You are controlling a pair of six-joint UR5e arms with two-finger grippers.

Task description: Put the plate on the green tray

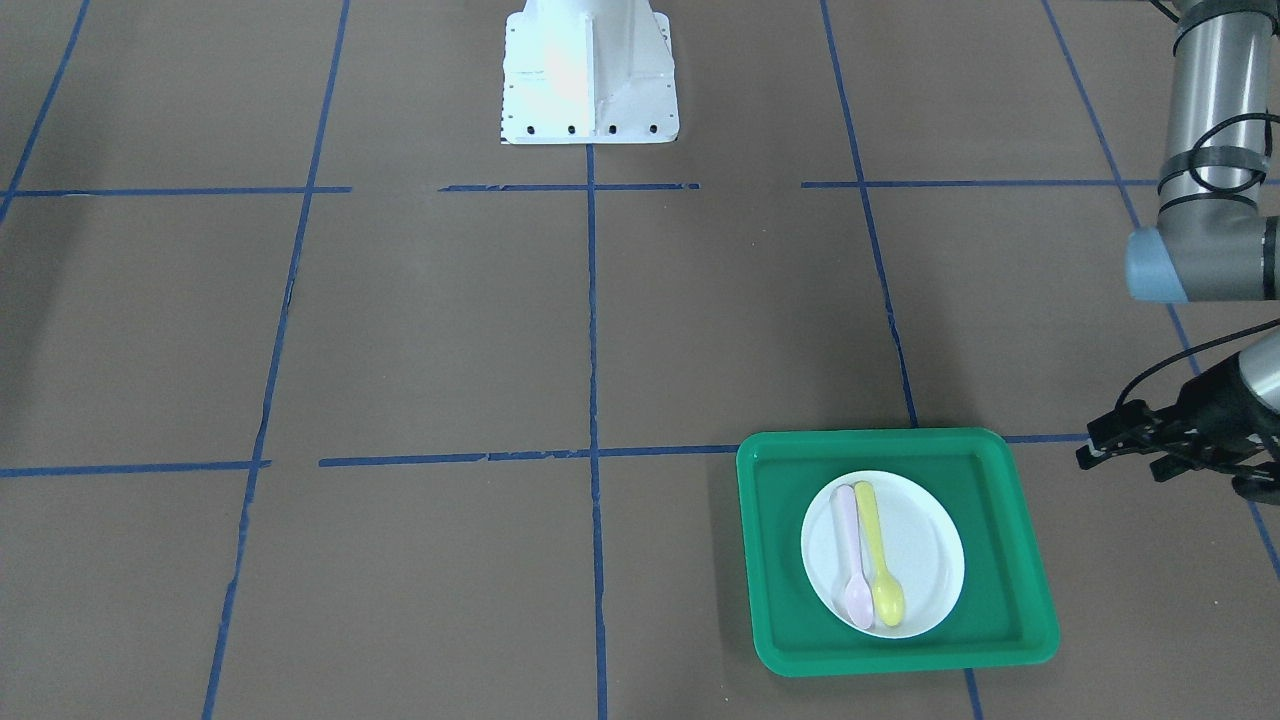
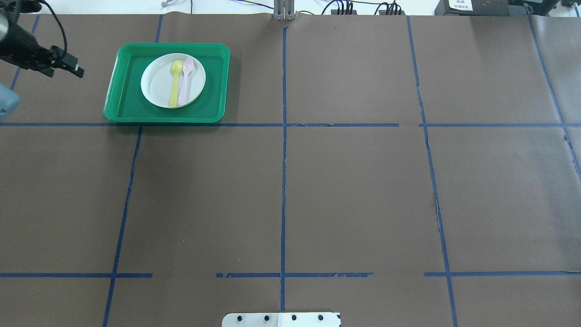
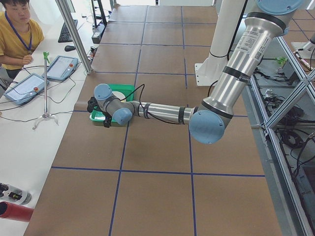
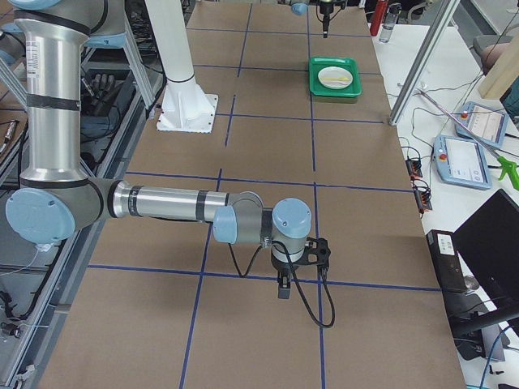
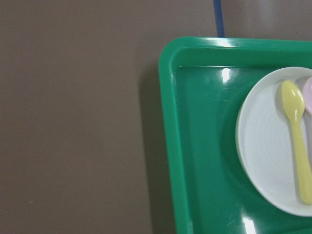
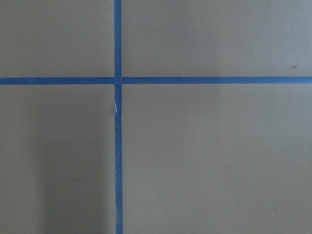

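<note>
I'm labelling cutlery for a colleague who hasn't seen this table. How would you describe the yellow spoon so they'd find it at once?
In the overhead view, the green tray sits at the upper left of the table, holding a white plate. Two spoons lie side by side on the plate; the yellow spoon is the left one, beside the pink spoon.

light bright, even | shadows soft | glare on green tray point(image 5: 168, 122)
</note>
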